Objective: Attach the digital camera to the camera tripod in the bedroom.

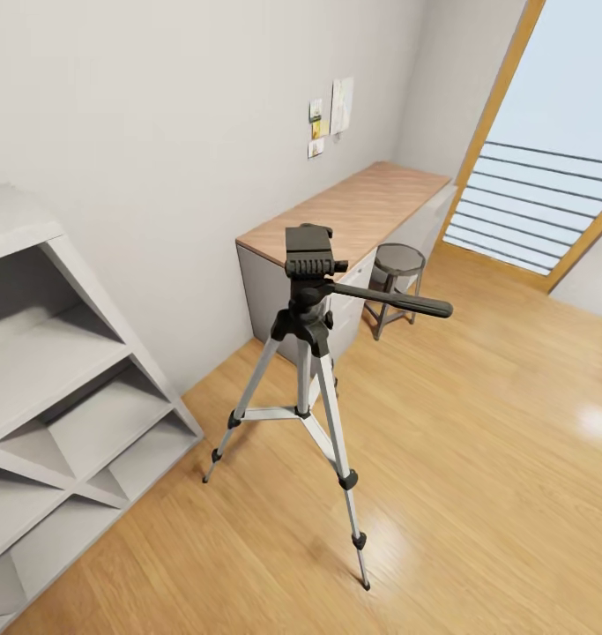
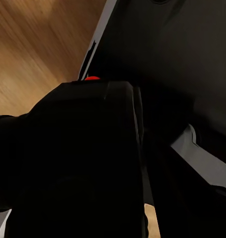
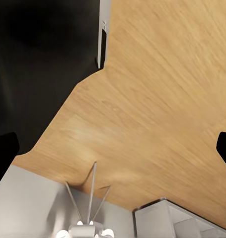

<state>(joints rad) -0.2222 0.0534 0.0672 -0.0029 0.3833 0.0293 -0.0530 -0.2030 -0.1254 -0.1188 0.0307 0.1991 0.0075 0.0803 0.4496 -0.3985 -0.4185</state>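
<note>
The camera tripod [image 1: 306,353] stands on the wood floor in the middle of the bedroom, its three silver legs spread. Its black head [image 1: 308,251] is bare on top, and the long pan handle [image 1: 397,302] points right. In the left wrist view the digital camera [image 2: 78,158] sits right against the lens as a big black body with its red dot [image 2: 91,78] showing. My left gripper is shut on it, and its fingers are lost in the black. My right gripper [image 3: 113,151] hangs open over the floor with nothing between its dark fingertips [image 3: 3,153].
White cube shelving [image 1: 54,397] stands at the left. A wood-topped desk [image 1: 353,207] runs along the wall behind the tripod, with a small dark round stool [image 1: 396,265] beside it. A tall window [image 1: 547,203] is at the right. Open plank floor [image 1: 477,459] lies right of the tripod.
</note>
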